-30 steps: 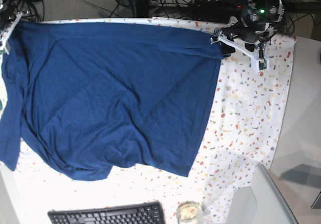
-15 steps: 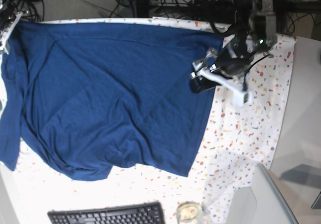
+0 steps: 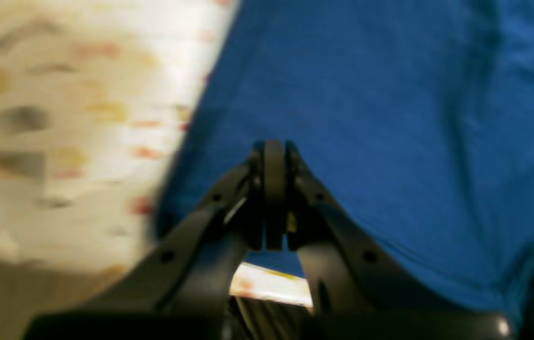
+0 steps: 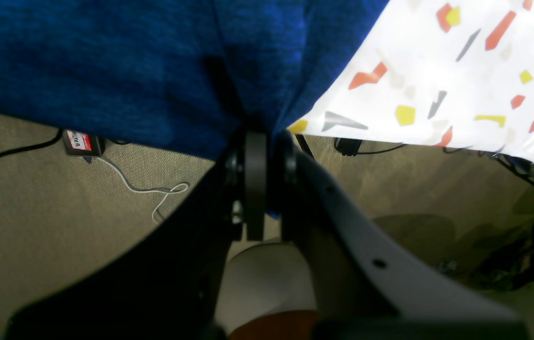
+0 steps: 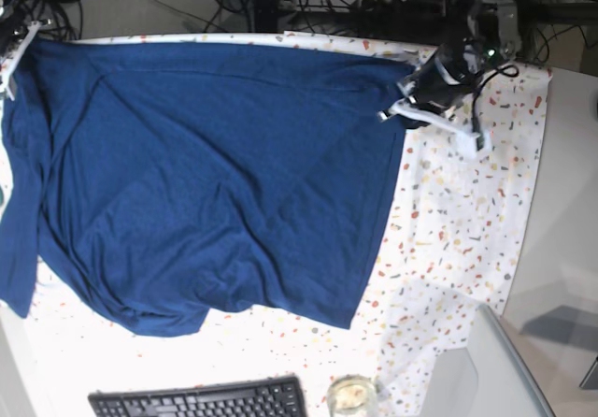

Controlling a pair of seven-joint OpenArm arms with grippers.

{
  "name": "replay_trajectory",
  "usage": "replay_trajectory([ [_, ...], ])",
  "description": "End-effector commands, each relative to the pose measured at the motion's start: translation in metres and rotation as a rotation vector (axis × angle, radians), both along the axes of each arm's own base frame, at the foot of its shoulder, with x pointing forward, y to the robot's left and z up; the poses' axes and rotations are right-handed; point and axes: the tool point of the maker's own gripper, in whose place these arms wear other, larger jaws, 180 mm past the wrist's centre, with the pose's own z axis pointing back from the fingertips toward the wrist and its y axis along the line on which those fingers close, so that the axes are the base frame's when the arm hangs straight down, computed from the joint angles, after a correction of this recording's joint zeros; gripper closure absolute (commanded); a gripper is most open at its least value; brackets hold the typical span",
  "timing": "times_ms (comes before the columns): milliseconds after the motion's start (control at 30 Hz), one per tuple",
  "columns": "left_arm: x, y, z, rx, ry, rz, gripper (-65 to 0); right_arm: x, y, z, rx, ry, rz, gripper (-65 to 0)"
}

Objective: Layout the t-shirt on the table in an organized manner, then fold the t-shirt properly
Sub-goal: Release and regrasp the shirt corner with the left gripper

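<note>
The navy t-shirt (image 5: pixel 206 174) lies spread over most of the speckled table (image 5: pixel 467 230), with wrinkles toward its lower edge. My left gripper (image 5: pixel 404 108) is at the shirt's right edge near the far corner. In the left wrist view, the left gripper (image 3: pixel 274 151) is shut over the blurred t-shirt (image 3: pixel 389 118), and no fabric shows between its fingers. My right gripper (image 4: pixel 255 137) is shut on the t-shirt (image 4: pixel 106 71), whose cloth bunches into the jaws at the table (image 4: pixel 436 71) edge. In the base view it sits at the far left corner (image 5: pixel 13 66).
A black keyboard (image 5: pixel 201 400) and a glass cup (image 5: pixel 352 395) sit at the near edge. A plain grey surface (image 5: pixel 570 202) adjoins the table on the right. Cables (image 4: pixel 153 189) lie on the floor beneath the right gripper.
The left gripper moved from above the shirt's right side back toward the far right corner and went from open to shut. The right gripper and shirt stayed put.
</note>
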Motion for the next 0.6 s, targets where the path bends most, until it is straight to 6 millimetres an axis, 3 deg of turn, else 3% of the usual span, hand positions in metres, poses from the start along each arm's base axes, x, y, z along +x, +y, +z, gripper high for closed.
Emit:
replay_trajectory([
  [0,0.001,-0.001,0.007,0.012,-0.032,-0.009,0.0,0.004,-0.011,0.008,-0.032,-0.007,0.011,0.0],
  [67,-0.006,0.006,0.004,0.068,-0.026,-0.025,0.0,0.004,-0.011,0.008,-0.032,-0.007,0.011,0.0],
  [200,-0.013,0.004,-0.007,0.146,0.002,-0.070,-27.0,0.004,-0.011,0.008,-0.032,-0.007,0.011,0.0],
  [300,-0.018,-0.004,-0.016,0.146,0.027,-0.099,-38.3,0.004,-0.010,0.008,-0.032,-0.007,0.012,0.0],
  [367,-0.021,-0.005,-0.021,0.144,0.043,-0.100,-41.5,0.004,-0.010,0.008,-0.032,-0.007,0.012,0.0],
  [567,-0.022,-0.002,-0.032,0.145,0.069,-0.094,-41.8,0.003,-0.010,0.008,-0.032,-0.006,0.012,0.0],
])
